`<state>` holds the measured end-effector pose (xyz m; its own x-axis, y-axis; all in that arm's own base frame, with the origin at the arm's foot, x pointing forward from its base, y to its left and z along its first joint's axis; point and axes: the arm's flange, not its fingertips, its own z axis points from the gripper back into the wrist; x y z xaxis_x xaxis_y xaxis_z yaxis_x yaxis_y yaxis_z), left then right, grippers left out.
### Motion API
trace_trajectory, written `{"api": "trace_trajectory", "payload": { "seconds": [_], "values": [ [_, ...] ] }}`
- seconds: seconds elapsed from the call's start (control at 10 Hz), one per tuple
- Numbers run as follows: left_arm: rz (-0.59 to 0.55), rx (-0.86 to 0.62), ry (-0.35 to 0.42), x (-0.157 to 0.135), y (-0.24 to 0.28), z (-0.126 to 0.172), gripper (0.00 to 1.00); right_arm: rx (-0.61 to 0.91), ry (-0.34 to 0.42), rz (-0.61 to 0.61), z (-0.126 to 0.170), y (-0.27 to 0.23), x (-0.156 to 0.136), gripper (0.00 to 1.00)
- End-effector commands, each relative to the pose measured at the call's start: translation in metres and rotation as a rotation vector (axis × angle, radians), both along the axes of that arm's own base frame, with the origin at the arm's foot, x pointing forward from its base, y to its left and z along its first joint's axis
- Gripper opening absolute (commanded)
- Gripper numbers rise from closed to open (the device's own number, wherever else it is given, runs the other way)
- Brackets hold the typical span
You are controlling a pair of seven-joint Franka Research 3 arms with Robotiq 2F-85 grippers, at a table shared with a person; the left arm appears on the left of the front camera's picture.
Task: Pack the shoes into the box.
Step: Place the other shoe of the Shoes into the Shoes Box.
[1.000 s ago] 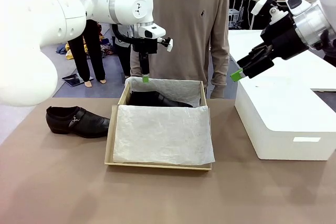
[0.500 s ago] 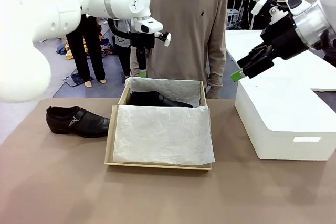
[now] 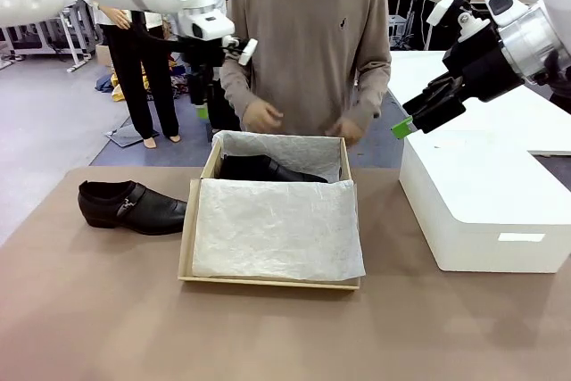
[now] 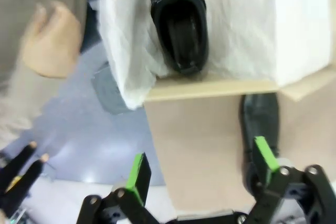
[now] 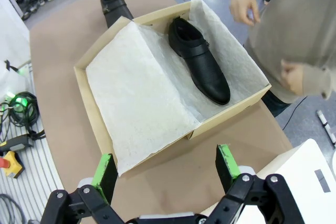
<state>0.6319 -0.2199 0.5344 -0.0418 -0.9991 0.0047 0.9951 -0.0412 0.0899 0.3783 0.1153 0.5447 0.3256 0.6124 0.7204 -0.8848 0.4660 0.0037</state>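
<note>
One glossy black shoe (image 3: 268, 169) lies along the far side of the tan cardboard box (image 3: 186, 240), on white tissue paper (image 3: 277, 225). The second shoe (image 3: 131, 205) rests on the table left of the box. My left gripper (image 3: 202, 106) hangs open and empty, high above the box's far left corner. In the left wrist view it (image 4: 202, 165) looks down on the boxed shoe (image 4: 178, 24) and the table shoe (image 4: 260, 124). My right gripper (image 3: 406, 127) stands open and empty, up and right of the box. Its wrist view (image 5: 167, 169) takes in the box (image 5: 94, 114) and both shoes (image 5: 199, 64) (image 5: 113, 3).
A person stands at the far side with both hands (image 3: 263, 116) (image 3: 352, 129) just beyond the box's far rim. A large white box (image 3: 486, 202) stands on the table to the right. The brown table (image 3: 285, 336) has open room in front of the box.
My left arm has risen and swung left, away from the box's far edge. The person's hands have come forward toward the far rim. The right arm has not moved.
</note>
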Motion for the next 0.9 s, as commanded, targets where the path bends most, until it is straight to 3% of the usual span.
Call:
{"api": "trace_trajectory", "payload": {
  "seconds": [0.0,0.4,0.7,0.8],
  "values": [
    [-0.053,-0.012,-0.036,-0.048,0.042,-0.009,1.0,0.023,-0.01,0.013,-0.001,0.0,0.003,1.0],
    [-0.07,-0.017,-0.065,-0.069,0.096,-0.016,1.0,0.023,-0.01,0.013,-0.001,0.0,0.003,1.0],
    [-0.041,-0.074,-0.012,-0.061,0.115,-0.023,1.0,0.023,-0.01,0.013,-0.001,0.0,0.003,1.0],
    [-0.031,-0.019,-0.038,-0.061,0.104,-0.018,1.0,0.023,-0.01,0.013,-0.001,0.0,0.003,1.0]
  ]
}}
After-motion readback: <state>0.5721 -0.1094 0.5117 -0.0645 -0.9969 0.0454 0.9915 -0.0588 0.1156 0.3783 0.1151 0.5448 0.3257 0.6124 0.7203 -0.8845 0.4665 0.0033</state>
